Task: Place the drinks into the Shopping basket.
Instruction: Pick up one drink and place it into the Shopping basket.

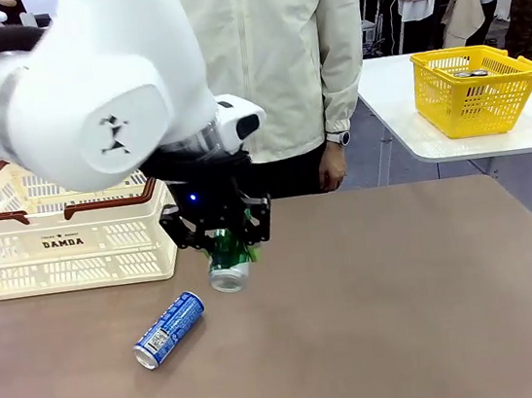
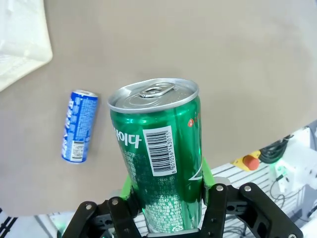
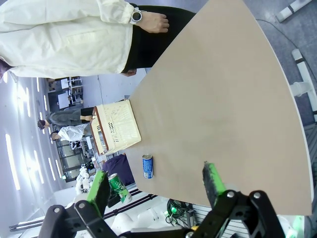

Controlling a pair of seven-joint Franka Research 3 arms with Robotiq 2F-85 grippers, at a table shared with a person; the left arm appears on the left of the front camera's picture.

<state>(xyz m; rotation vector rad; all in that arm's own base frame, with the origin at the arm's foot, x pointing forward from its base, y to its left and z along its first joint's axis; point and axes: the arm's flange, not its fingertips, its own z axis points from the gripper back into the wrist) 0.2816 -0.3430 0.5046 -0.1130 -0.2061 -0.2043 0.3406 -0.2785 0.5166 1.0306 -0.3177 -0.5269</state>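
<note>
We work at a brown table (image 1: 409, 317) with a matte, bare top. A cream basket (image 1: 66, 245) with a brown rim stands at its far left. A person (image 1: 276, 50) in a pale jacket stands at the far edge. Behind, a yellow basket (image 1: 475, 88) sits on a white table (image 1: 406, 146).

Our left gripper (image 1: 223, 242) is closed around the green can (image 1: 227, 263), which hangs tilted above the table, outside the cream basket. The blue can (image 1: 169, 328) lies on its side nearby.

The left wrist view adds the green can's barcode (image 2: 159, 151), pull tab and a red button (image 2: 250, 161) past the table edge. The right wrist view adds our right gripper (image 3: 154, 177), jaws wide with nothing between, the person's wristwatch (image 3: 136, 16) and a long lit room.
</note>
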